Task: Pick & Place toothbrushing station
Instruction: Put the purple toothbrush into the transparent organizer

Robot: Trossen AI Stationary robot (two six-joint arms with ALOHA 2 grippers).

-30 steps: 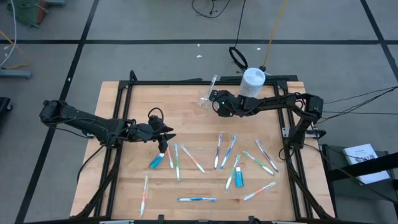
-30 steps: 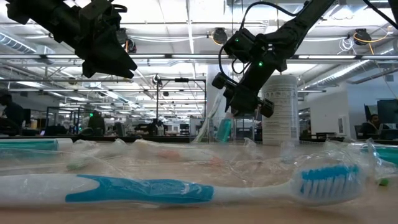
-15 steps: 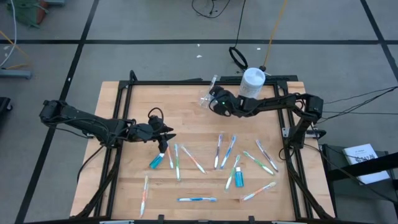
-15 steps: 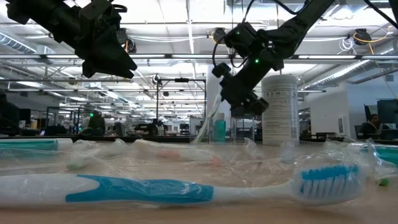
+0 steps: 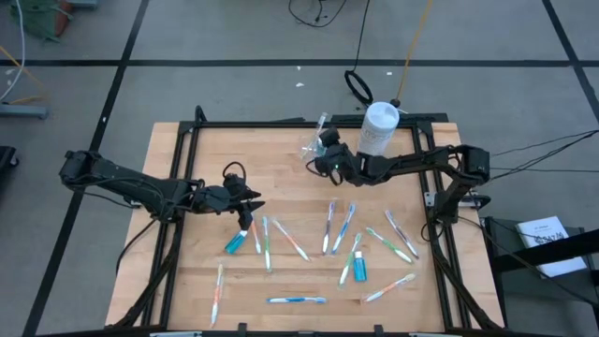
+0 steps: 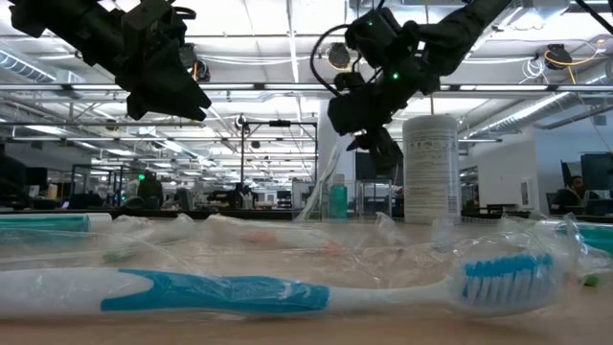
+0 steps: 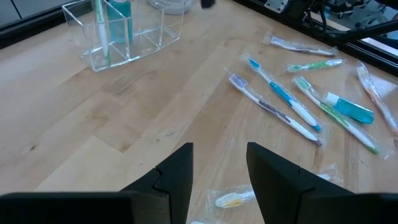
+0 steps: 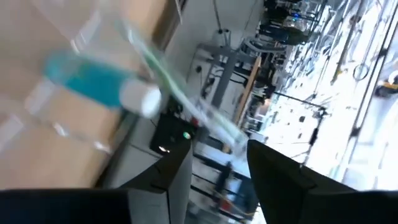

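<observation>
The clear holder point(image 5: 312, 142) stands on its base at the table's far middle, with a blue toothpaste tube point(image 8: 87, 84) and a green toothbrush point(image 8: 180, 102) in it. My right gripper point(image 5: 324, 153) hovers right next to it, raised off the table, open, with nothing between its fingers point(image 8: 171, 168). My left gripper point(image 5: 249, 208) hangs open above the left part of the table, over a blue tube point(image 5: 234, 244). Several toothbrushes point(image 5: 333, 227) and another tube point(image 5: 359, 266) lie flat on the wood.
A tall white bottle point(image 5: 380, 125) stands at the far edge, right of the holder. A black frame point(image 5: 281, 123) borders the table. Wrapped toothbrushes point(image 6: 287, 287) lie close to the near edge. Bare wood point(image 7: 74, 124) lies between my left gripper and the holder.
My right gripper has risen beside the holder and rolled about its own axis; the arm behind it has swung a little toward the near edge. The holder stands where it did.
</observation>
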